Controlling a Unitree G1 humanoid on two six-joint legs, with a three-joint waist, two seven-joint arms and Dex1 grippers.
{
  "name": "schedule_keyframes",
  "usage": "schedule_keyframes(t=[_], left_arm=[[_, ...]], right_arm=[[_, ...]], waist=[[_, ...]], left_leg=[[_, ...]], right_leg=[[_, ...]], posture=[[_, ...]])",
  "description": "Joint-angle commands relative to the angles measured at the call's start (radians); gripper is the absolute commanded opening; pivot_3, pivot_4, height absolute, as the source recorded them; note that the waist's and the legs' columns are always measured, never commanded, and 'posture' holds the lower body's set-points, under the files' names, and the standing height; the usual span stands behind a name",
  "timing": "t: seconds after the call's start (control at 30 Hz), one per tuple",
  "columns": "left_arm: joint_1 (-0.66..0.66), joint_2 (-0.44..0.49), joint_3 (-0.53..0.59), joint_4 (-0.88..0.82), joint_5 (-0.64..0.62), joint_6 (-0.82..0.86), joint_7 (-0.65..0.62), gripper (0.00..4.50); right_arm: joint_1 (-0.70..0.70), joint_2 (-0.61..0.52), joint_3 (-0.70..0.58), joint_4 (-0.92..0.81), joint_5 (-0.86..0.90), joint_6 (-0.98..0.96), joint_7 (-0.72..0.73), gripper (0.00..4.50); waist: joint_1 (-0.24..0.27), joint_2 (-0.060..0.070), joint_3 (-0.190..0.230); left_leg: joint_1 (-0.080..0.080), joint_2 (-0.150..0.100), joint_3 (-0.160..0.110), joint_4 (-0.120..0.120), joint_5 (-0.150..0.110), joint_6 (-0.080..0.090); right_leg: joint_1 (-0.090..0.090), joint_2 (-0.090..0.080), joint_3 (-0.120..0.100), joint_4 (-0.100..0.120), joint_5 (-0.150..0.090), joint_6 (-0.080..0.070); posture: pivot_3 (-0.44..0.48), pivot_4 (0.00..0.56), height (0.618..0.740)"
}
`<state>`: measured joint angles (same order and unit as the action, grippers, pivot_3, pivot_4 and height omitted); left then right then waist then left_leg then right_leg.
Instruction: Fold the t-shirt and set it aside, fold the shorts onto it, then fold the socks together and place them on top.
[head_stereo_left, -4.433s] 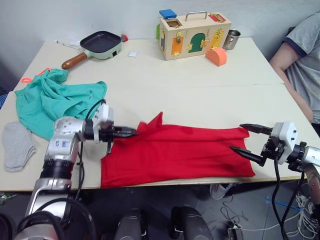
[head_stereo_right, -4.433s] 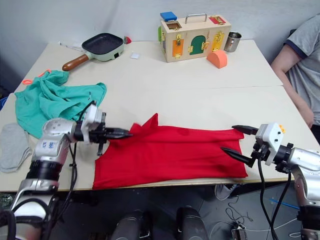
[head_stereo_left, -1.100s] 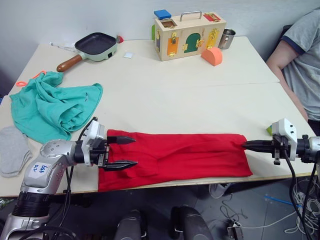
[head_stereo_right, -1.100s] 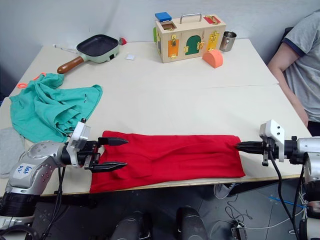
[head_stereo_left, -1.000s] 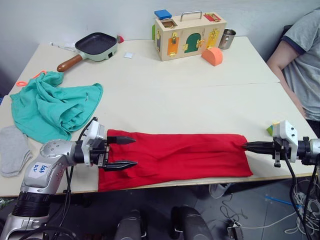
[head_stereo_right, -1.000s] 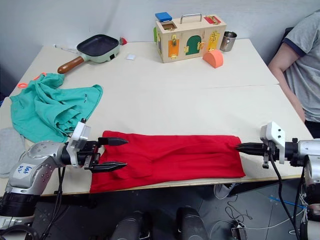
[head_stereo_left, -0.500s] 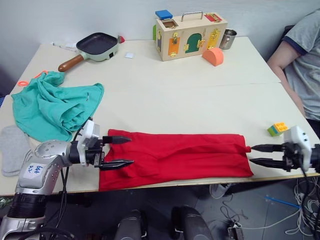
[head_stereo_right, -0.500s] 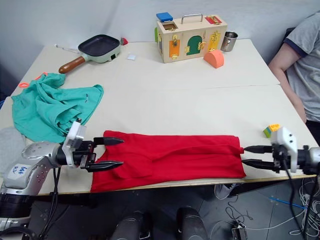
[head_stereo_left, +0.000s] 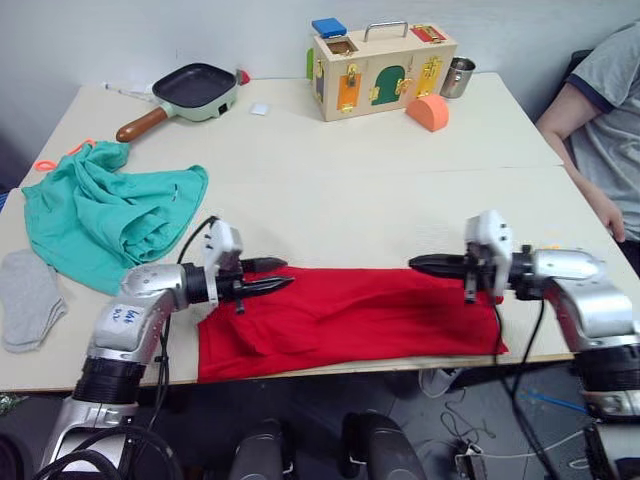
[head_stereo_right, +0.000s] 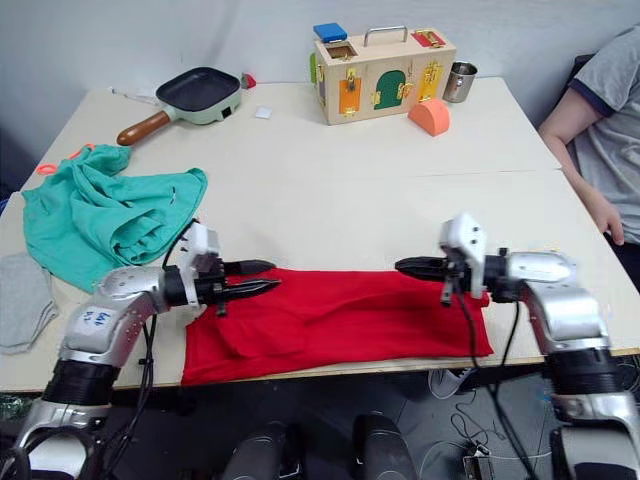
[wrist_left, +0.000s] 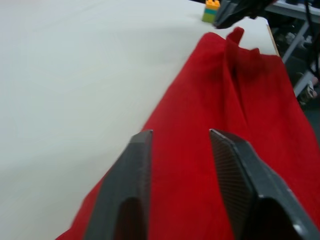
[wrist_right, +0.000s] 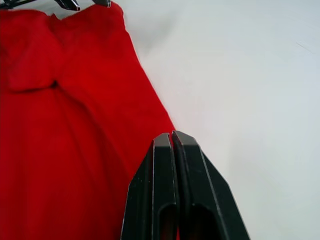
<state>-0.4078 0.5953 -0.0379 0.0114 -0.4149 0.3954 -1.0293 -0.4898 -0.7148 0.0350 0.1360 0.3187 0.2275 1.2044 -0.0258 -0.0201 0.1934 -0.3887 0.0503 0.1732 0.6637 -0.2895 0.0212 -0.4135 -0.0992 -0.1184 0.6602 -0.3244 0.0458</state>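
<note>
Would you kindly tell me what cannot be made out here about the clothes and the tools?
- Right tool: shut at the t-shirt edge; its own fingers hide, in the right wrist view, whether cloth is pinched.
- Socks: cut off by the head views' left edge.
- Neckband of the t-shirt: hidden in the folds.

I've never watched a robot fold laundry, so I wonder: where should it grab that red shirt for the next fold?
Probably at a far corner of the t-shirt, reaching in from its short end. It lies as a long flat strip, so the ends would fold toward the middle. The left gripper and right gripper already hover near those corners.
</note>
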Motion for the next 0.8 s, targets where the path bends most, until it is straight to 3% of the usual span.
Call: schedule_keyframes(t=[0.03,0.1,0.33,0.63,0.8], left_arm=[[0.026,0.003,-0.018,-0.030,0.026,-0.011,0.005,0.61],[0.041,-0.003,-0.018,-0.037,0.042,-0.012,0.032,0.02],[0.129,0.014,0.003,-0.076,0.041,-0.009,0.054,0.01],[0.234,0.105,0.087,-0.115,0.017,-0.038,0.005,0.01],[0.220,0.079,0.148,-0.101,-0.050,-0.053,-0.010,0.01]], right_arm=[[0.002,0.006,0.033,0.022,-0.052,-0.070,0.005,0.00],[0.009,0.007,0.049,0.029,-0.058,-0.068,0.017,0.00],[0.095,-0.044,0.068,-0.024,-0.075,0.058,0.026,0.00],[0.297,-0.223,-0.068,-0.221,0.051,0.152,0.111,0.00],[0.263,-0.138,-0.149,-0.227,0.107,0.091,0.026,0.00]], waist=[[0.001,0.000,0.000],[0.000,0.000,0.000],[0.000,0.000,0.000],[0.002,0.000,0.000],[-0.002,0.000,0.000]], left_leg=[[0.000,0.000,0.000,0.000,0.000,0.000],[0.000,0.000,0.000,0.000,0.000,0.000],[0.000,0.000,-0.001,0.000,0.000,0.001],[0.001,0.000,-0.002,0.000,-0.001,0.002],[0.001,0.000,-0.002,-0.001,-0.002,0.002]], right_leg=[[0.000,0.000,0.000,0.000,0.000,0.000],[0.000,0.000,0.000,0.000,0.000,0.000],[0.001,-0.001,0.000,0.000,0.000,0.000],[0.003,-0.002,-0.001,-0.002,0.000,0.000],[0.002,-0.002,-0.001,-0.002,0.000,0.000]], posture=[[0.000,0.150,0.740],[0.000,0.150,0.740],[0.000,0.150,0.740],[0.000,0.150,0.740],[0.000,0.150,0.740]])
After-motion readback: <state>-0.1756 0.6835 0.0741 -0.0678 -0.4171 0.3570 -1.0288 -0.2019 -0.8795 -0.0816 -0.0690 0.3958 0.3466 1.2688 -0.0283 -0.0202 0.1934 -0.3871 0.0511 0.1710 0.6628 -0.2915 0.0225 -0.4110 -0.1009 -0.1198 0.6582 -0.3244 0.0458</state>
